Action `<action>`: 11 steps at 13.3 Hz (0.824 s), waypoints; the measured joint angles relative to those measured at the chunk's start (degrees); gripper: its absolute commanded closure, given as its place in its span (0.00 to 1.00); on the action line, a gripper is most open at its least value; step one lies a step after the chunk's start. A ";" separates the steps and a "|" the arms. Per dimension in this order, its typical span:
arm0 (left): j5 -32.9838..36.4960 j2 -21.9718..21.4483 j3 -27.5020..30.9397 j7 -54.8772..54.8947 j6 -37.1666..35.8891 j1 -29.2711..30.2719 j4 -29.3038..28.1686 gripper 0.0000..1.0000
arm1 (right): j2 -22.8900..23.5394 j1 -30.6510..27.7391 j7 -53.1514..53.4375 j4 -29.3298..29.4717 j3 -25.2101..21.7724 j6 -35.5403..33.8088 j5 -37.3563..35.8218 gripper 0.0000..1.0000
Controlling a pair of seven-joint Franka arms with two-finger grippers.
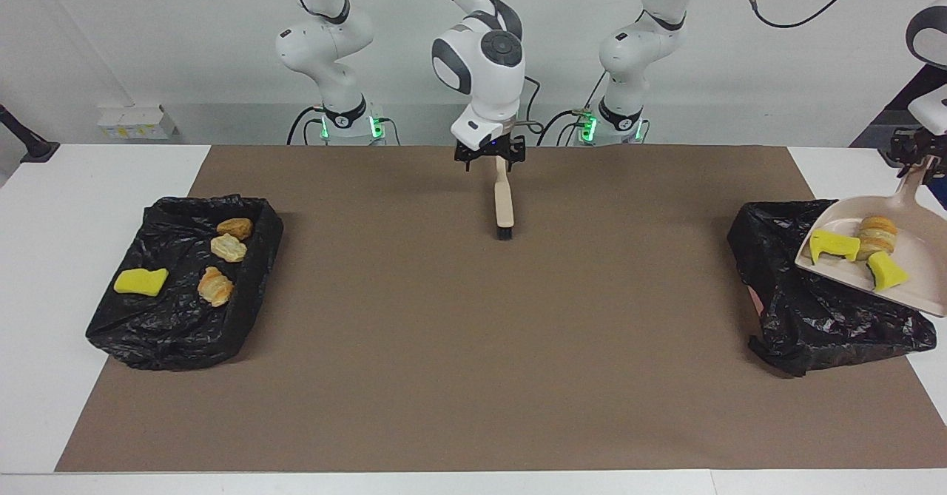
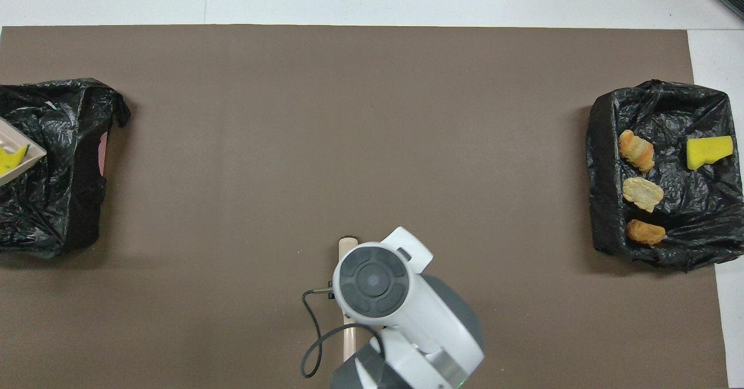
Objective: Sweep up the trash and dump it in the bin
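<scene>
My left gripper (image 1: 923, 160) is shut on the handle of the beige dustpan (image 1: 836, 217) and holds it tilted over the black-lined bin (image 1: 814, 317) at the left arm's end of the table. Two yellow wedges (image 1: 832, 245) and a pastry piece (image 1: 877, 234) lie in the pan. In the overhead view only the pan's corner (image 2: 26, 155) shows, over that bin (image 2: 58, 203). My right gripper (image 1: 501, 158) is open above the brush (image 1: 504, 206), which lies on the mat near the robots. Its tip (image 2: 347, 242) shows in the overhead view.
A second black-lined bin (image 1: 148, 332) at the right arm's end holds a yellow wedge (image 1: 140, 281) and three pastry pieces (image 1: 215, 285); it also shows in the overhead view (image 2: 668, 110). The brown mat (image 1: 473, 347) covers the table's middle.
</scene>
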 measured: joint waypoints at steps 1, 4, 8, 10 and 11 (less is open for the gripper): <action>3.37 0.46 -0.26 1.24 1.00 -0.03 0.52 1.00 | -1.22 -3.03 -3.93 0.39 -0.09 -1.39 0.00 0.00; 11.90 0.75 -1.28 3.50 1.71 -1.00 0.91 1.00 | -2.95 -10.84 -14.45 2.82 -0.31 -4.95 -0.02 0.00; 23.13 0.83 -1.64 3.90 1.26 -6.29 0.90 1.00 | -2.96 -20.92 -27.11 7.11 -0.62 -9.12 -0.32 0.00; 25.73 0.85 -1.65 4.37 1.10 -7.80 0.88 1.00 | -2.99 -26.32 -33.19 10.07 -1.19 -11.94 -2.14 0.00; 27.01 0.86 -1.62 4.65 1.09 -8.14 0.82 1.00 | -3.01 -28.72 -36.34 11.44 -1.53 -12.70 -3.51 0.00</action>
